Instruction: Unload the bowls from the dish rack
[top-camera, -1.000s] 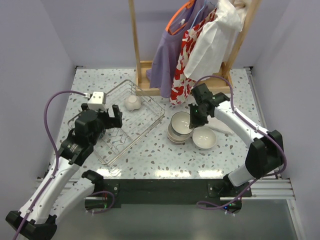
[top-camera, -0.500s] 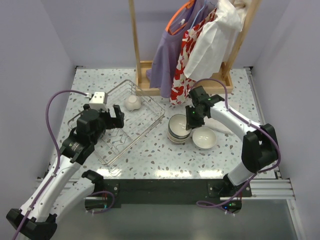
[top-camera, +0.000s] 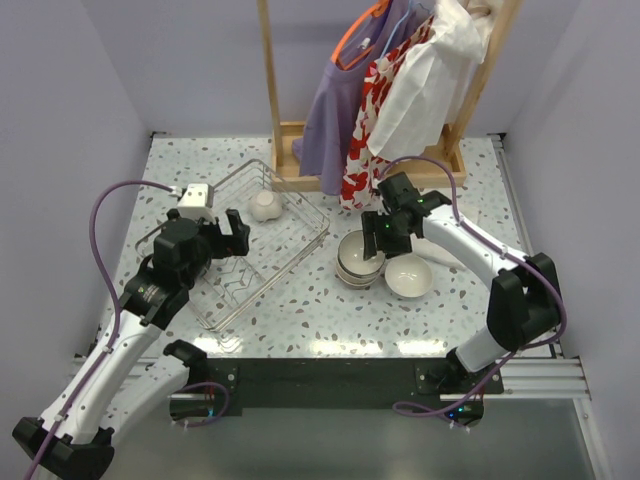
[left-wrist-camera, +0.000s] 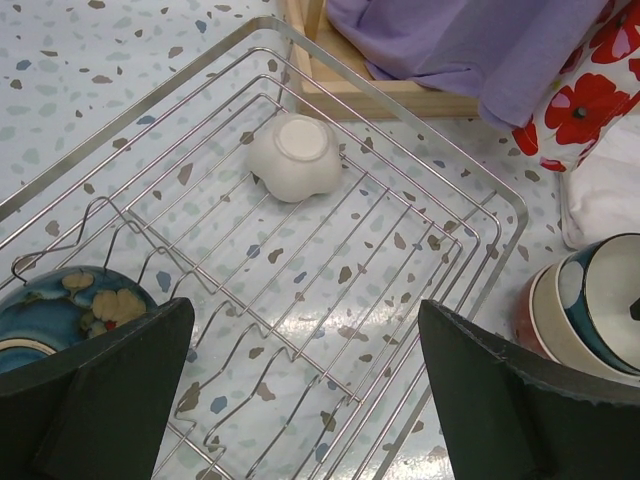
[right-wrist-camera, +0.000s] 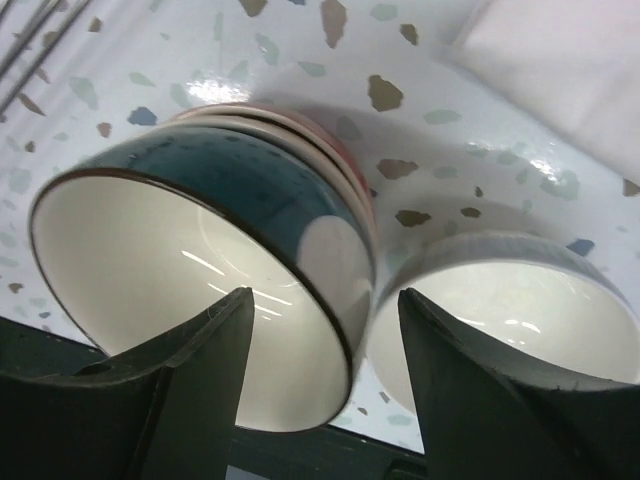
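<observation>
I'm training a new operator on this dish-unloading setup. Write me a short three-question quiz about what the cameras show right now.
1. True or false: the white bowl in the dish rack lies upside down.
2. How many bowls sit in the rack? A one, B two, C four.
3. Fill in: the right claw stands open over a stack topped by a bowl with a ____ band.
Key: 1 true. 2 B, the white one and a blue patterned bowl. 3 teal.
</observation>
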